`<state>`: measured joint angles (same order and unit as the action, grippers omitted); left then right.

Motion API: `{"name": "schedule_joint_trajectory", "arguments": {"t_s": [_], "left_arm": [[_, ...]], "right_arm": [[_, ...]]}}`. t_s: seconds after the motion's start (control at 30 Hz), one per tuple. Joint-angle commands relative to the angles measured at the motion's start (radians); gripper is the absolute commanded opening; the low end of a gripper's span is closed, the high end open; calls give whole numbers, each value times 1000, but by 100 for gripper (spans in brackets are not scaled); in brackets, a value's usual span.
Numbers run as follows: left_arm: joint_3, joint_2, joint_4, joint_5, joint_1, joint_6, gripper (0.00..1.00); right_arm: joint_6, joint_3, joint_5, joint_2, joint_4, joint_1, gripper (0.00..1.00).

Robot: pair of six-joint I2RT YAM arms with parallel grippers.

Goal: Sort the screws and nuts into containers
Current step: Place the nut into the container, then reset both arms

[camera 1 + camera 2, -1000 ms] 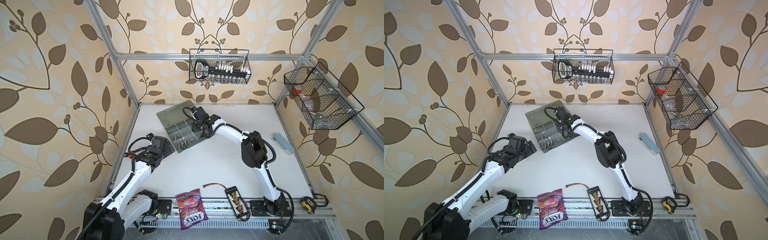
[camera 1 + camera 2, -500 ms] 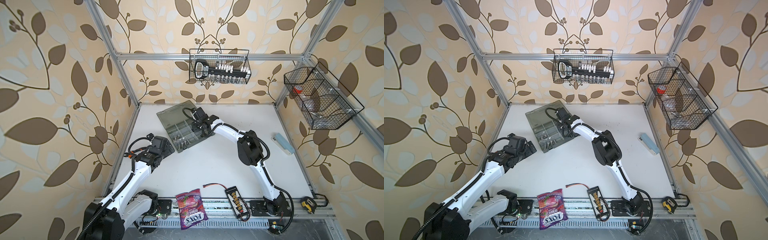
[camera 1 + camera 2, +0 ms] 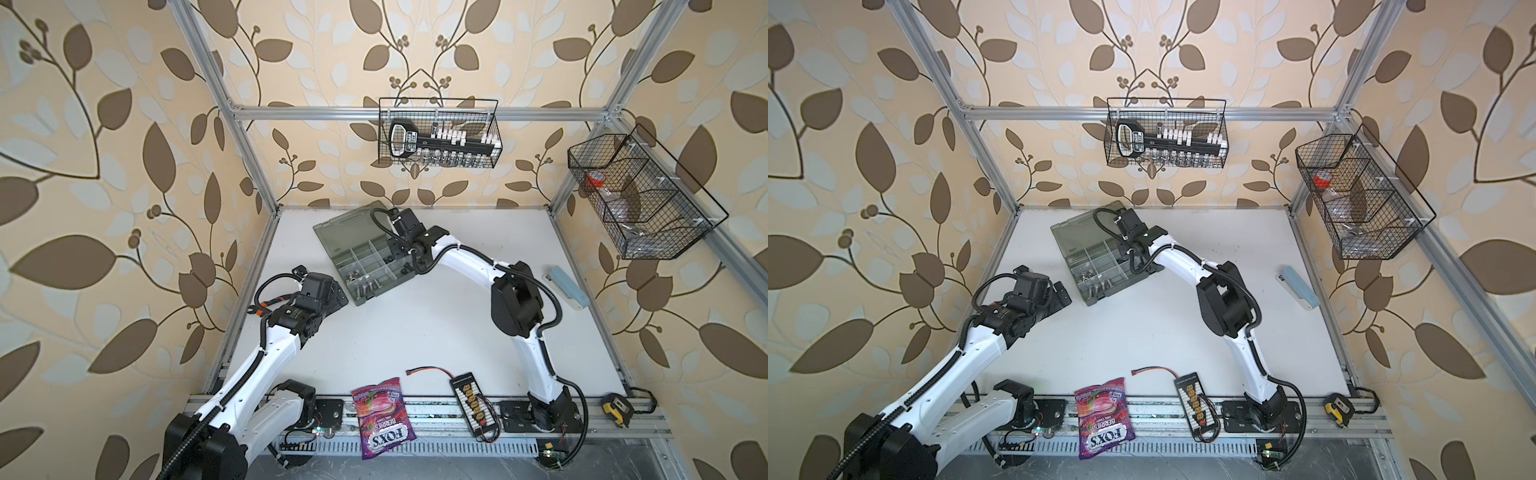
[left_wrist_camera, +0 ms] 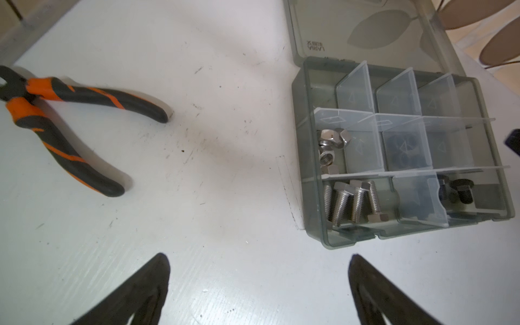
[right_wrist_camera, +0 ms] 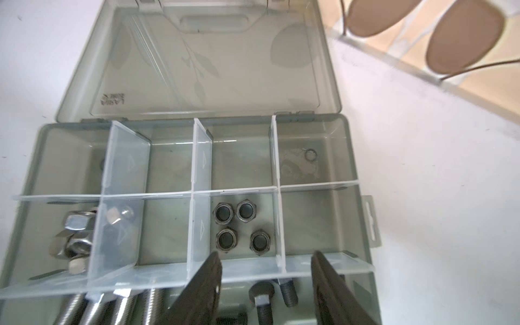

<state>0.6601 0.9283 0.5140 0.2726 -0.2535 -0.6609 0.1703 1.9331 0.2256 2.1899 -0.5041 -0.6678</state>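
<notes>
The right hand (image 5: pixel 266 253) hangs over the open organizer case (image 4: pixel 305 118), its fingers spread and pinching nothing, with the black screws (image 5: pixel 263 301) lying loose in the compartment right beneath it. The sorted parts sit apart: 4 black nuts (image 5: pixel 246 211) in the next row, silver nuts (image 4: pixel 332 140) in an end compartment, silver screws (image 4: pixel 351 202) in the row beside them. The main risk is likely the pull-away. The fingertips stand close to a pale divider (image 5: pixel 309 270), so a slanted lift could hook it, pop it loose or jolt the light case, letting black screws and nuts spill across into each other. A screw that clings to a finger pad could also ride up and drop in the wrong compartment. The left hand (image 4: pixel 258 254) hovers spread wide and empty above the counter (image 4: pixel 211 168) near the case's corner, with pliers (image 4: pixel 84 92) off to one side. A careless reach from there could shove the case under the right hand.
</notes>
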Motion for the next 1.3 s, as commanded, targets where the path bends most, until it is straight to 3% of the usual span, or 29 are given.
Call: {"name": "schedule_joint_trajectory", "arguments": {"t_s": [0.0,0.17,0.33,0.37,0.77,0.97,1.13,1.27], "left_arm": [[44,-48,5,67,10,44,99],[19,-96,-39,84,10,95,99],[-24,-124,-119,104,10,147,99],[-37,-126,-135,112,10,157,99],[-186,-220,-365,223,10,285,99],[-256,-229,-506,250,10,382,99],[-383,-211,-769,234,11,521,99],[-437,-175,-900,204,13,611,99]], "right_arm": [[7,-117,45,-139,58,10,56],[59,-369,61,-343,148,59,64],[115,-600,56,-545,221,171,97],[122,-638,52,-581,237,197,100],[140,-1065,128,-889,525,437,99],[14,-1266,208,-974,792,469,100],[-85,-1473,220,-1052,1095,491,100],[-92,-1544,213,-1069,1163,532,100]]}}
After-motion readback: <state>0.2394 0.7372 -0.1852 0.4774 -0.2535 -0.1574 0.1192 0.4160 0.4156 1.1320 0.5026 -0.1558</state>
